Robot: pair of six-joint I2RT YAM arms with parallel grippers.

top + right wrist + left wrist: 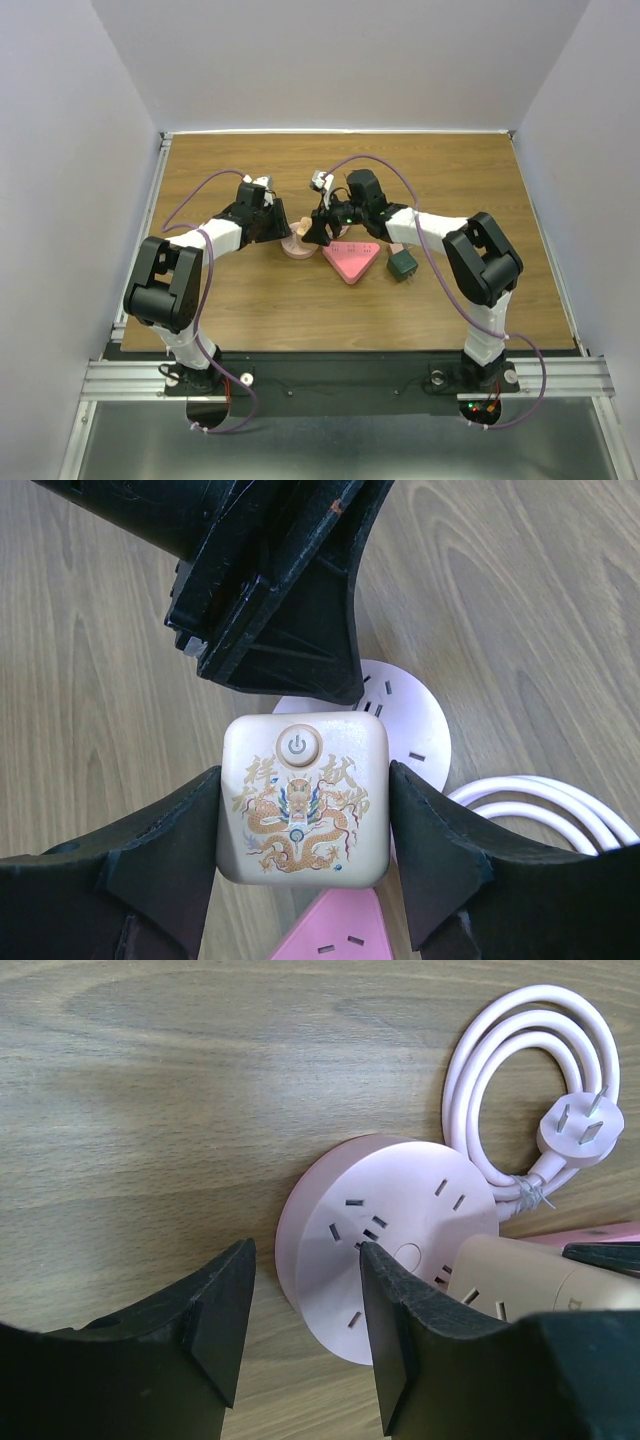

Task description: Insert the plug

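A round pink socket disc [400, 1210] lies flat on the wooden table [200, 300], also seen in the top view [296, 246]. Its white cord [500, 1070] is coiled beside it. My right gripper [305, 780] is shut on a beige square plug with a dragon print [303, 800] and holds it over the disc's right part; the plug also shows in the left wrist view [520, 1275]. I cannot tell whether its pins are in. My left gripper [305, 1255] is open, straddling the disc's edge, one finger over the disc and one over the table.
A pink triangular power strip [350, 260] lies right of the disc, touching or nearly touching it; it also shows in the right wrist view [330, 930]. A dark green adapter [403, 265] lies further right. The two grippers are very close together over the disc.
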